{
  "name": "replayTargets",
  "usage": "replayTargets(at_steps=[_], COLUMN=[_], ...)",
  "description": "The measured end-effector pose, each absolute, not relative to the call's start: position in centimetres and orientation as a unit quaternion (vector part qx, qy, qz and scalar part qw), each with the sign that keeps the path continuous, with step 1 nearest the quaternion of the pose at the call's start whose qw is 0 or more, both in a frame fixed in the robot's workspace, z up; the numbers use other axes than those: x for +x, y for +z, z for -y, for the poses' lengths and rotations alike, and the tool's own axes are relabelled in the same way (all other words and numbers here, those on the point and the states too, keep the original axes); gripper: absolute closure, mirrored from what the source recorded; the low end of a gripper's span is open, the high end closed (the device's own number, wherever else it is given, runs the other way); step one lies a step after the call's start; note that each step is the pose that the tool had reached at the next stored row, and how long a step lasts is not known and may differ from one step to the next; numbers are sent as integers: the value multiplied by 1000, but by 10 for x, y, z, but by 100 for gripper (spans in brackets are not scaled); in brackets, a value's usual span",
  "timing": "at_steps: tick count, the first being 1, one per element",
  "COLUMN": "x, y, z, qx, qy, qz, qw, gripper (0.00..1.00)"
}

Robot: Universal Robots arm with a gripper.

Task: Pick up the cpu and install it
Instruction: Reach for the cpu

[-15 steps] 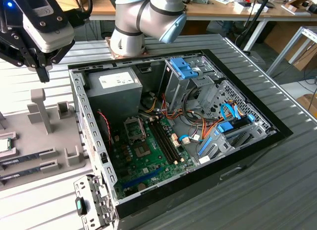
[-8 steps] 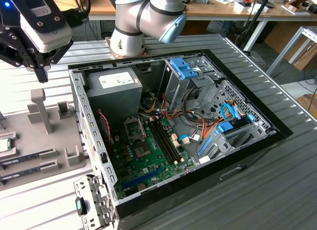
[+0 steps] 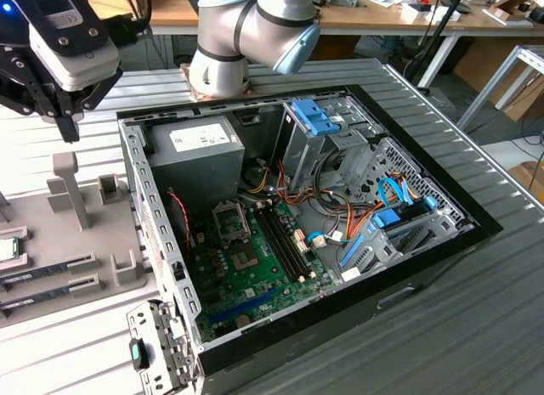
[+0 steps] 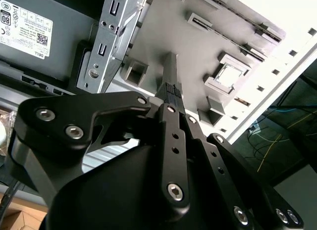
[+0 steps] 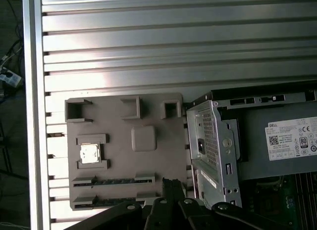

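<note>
Hand: the hand [image 3: 70, 127] hangs above the grey holder [image 3: 51, 234] at the exterior view's left, outside the computer case [image 3: 127, 157]. In both wrist views [image 5: 172, 183] [image 4: 171, 89] its fingers are drawn together with nothing between them.
Cpu: the cpu [image 5: 90, 153] lies flat, silvery top up, in a square recess of the holder, apart from the hand; the second wrist view [image 4: 229, 75] shows it there too.
Holder: it rests on the ribbed metal tabletop [image 5: 148, 42], just beside the case; memory sticks [image 5: 106, 181] sit in its long slots.
Case: open, with a green board [image 3: 246, 276] on its floor and a grey power-supply box [image 3: 191, 153] in one corner.
Writing: a white label [image 5: 293, 138] on the box, with black print and small marks.
</note>
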State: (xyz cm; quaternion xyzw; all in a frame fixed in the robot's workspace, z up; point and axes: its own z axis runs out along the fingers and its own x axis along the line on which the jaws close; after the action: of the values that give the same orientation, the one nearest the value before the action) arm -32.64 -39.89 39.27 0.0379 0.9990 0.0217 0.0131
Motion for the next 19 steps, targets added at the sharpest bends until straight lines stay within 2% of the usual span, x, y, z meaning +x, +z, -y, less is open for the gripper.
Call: replayTargets(at_steps=[19], x=[-334], y=[393], z=[399], qx=[38], qy=[22], qz=[-999], qw=[13], gripper=[89])
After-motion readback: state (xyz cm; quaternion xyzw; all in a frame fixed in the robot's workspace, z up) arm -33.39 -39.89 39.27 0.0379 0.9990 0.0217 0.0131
